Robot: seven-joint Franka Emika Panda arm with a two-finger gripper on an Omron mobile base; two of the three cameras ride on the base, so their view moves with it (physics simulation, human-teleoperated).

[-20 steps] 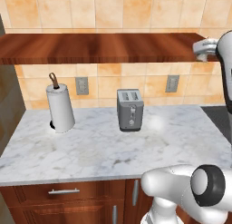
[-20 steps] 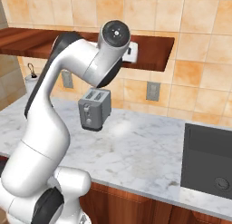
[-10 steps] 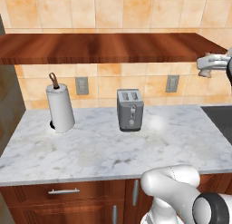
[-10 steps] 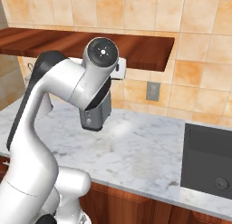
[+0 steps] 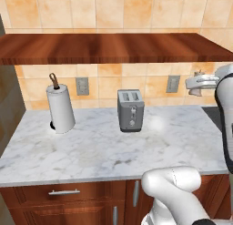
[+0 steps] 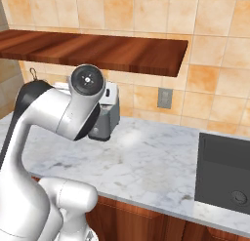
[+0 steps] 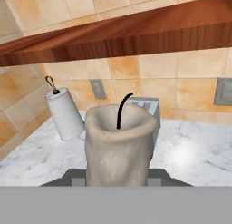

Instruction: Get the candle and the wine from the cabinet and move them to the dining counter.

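Candle (image 7: pixel 118 146) upright in the clenched end effector (image 7: pixel 118 178), below the cabinet (image 7: pixel 136 41), toaster (image 7: pixel 152 110) just behind.

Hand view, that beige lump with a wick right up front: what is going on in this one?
That lump is the candle, clamped in the robot's gripper. In the hand view the candle sits upright, below the wooden shelf and above the marble worktop, with the toaster behind it and the paper towel roll off to one side. The arm's hand sits at the right edge of the left base view, below the shelf.
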